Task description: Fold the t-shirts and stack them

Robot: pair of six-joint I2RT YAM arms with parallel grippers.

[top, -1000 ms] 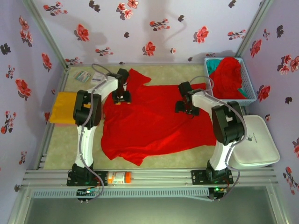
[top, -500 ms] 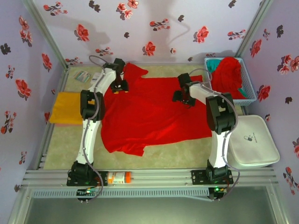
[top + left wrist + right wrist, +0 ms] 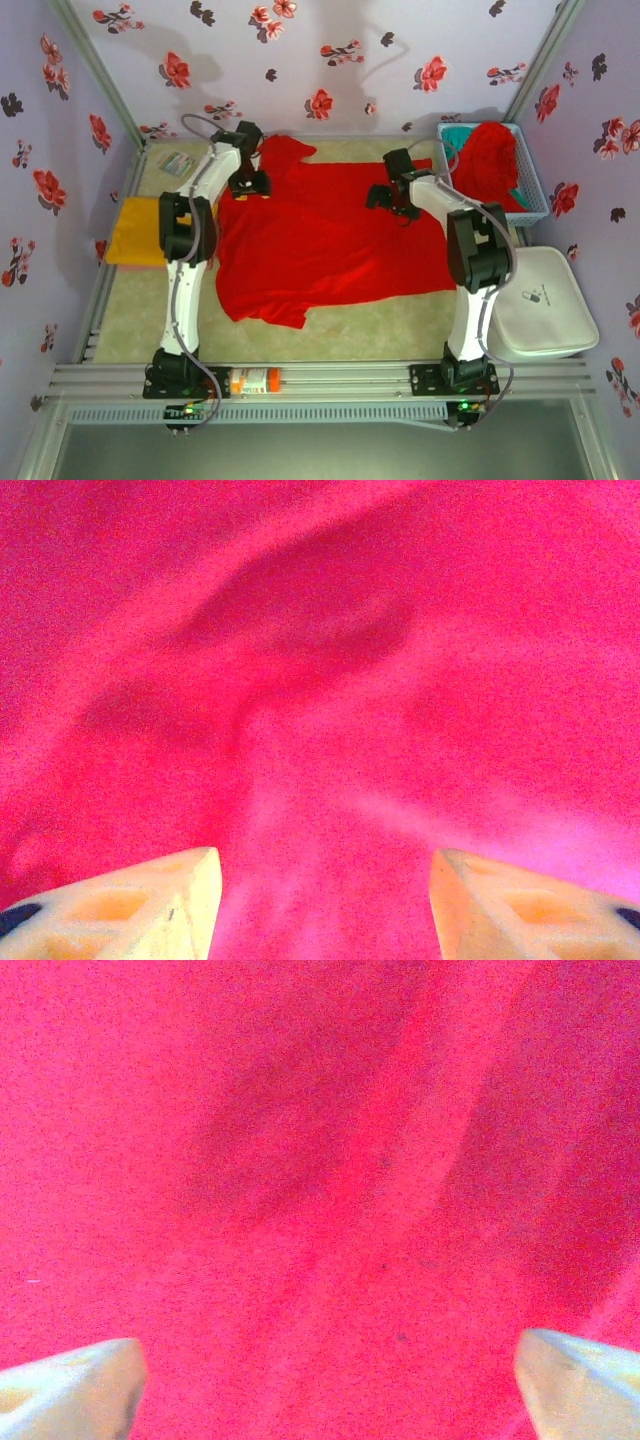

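Red t-shirt [image 3: 320, 250] is lying spread across the middle of the table [image 3: 380, 325]. Left gripper [image 3: 248, 185] is hovering over its far left part, jaws partly apart and gripping nothing. Right gripper [image 3: 388, 198] is hovering over its far right part, jaws wide. Second red t-shirt [image 3: 490, 160] is lying heaped in the blue basket [image 3: 537, 200], far right.

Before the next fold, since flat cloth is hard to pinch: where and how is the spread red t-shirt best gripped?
Probably at its far edge, one corner per arm. The red t-shirt lies flat on the table, so only its border offers a lip. Come straight down, jaws open across that edge, near the left gripper and right gripper.
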